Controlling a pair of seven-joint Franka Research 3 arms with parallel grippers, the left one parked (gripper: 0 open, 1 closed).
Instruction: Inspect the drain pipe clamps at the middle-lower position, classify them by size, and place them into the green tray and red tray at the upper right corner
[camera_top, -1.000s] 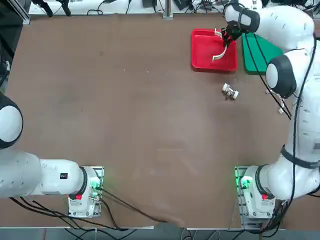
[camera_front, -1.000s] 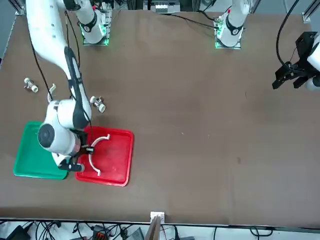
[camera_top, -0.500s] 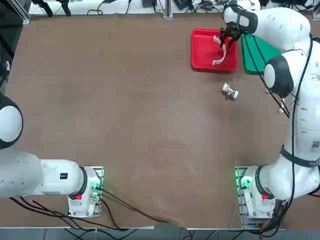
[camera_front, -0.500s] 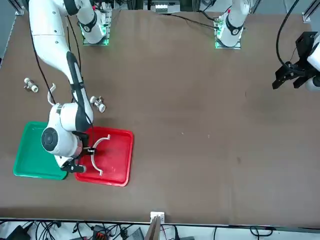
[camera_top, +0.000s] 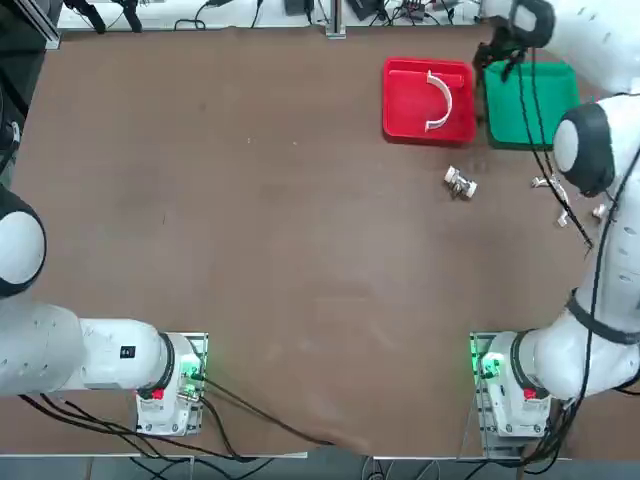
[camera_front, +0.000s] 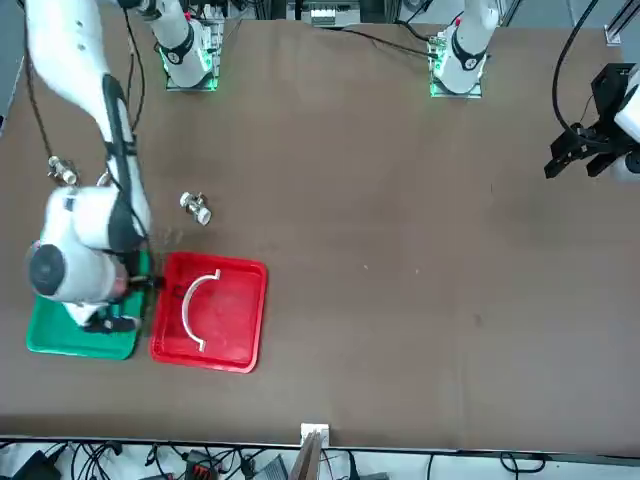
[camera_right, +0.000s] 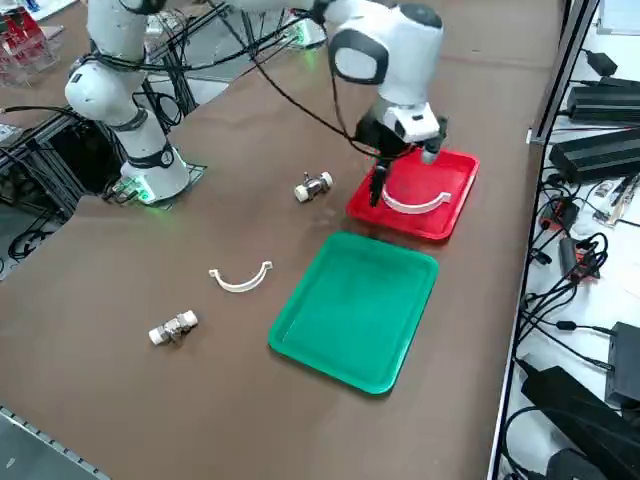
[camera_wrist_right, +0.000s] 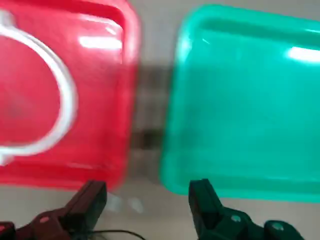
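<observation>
Top view shows the larger drain pipe clamp lying loose in the red tray at the far right of the table, with the green tray just to its right. The right gripper hangs over the gap between the two trays, at their far edge. Right wrist view adds what the overhead picture cannot: the fingers are spread apart with nothing between them, the tray rims and bare table showing through the gap.

Right side view gives the plainest look at the smaller clamp, lying on the table just beside the green tray and well apart from the gripper. It also shows two small metal fittings, one near the red tray and another near the smaller clamp.
</observation>
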